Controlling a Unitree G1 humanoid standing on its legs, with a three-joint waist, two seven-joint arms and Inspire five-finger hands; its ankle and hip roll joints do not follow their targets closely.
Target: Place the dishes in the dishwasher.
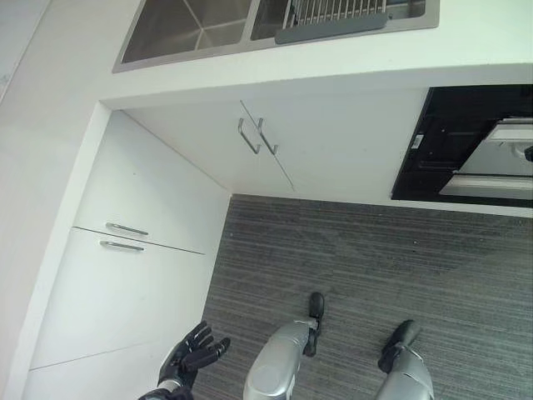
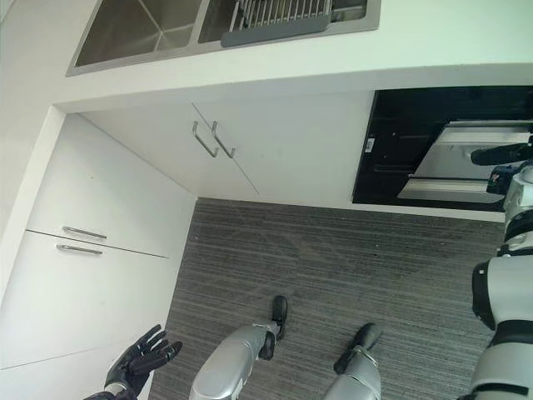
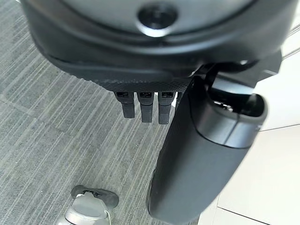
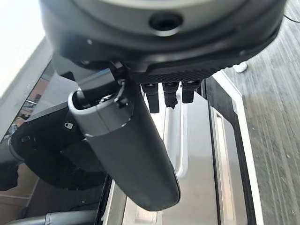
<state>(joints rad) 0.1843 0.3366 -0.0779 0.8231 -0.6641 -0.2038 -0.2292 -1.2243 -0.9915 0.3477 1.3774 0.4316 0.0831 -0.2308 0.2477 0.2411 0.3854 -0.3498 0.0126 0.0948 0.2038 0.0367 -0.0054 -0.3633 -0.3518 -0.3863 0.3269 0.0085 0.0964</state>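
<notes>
The dishwasher (image 2: 391, 158) is a black front under the counter at the right, with a steel door panel (image 2: 466, 162) standing out from it. My right hand (image 2: 498, 154) is up at that panel's right end, fingers (image 4: 168, 96) straight and holding nothing; a long steel handle (image 4: 182, 140) lies just past them. My left hand (image 1: 193, 354) hangs low beside the white cabinets, open and empty. A wire dish rack (image 1: 333, 15) sits in the right sink basin on the counter; whether it holds dishes cannot be made out.
A double steel sink (image 1: 179, 29) is set in the white counter (image 1: 350, 62). White cabinet doors with bar handles (image 1: 256, 135) and drawers (image 1: 125, 242) form an inside corner at the left. Grey carpet (image 1: 375, 267) covers the floor.
</notes>
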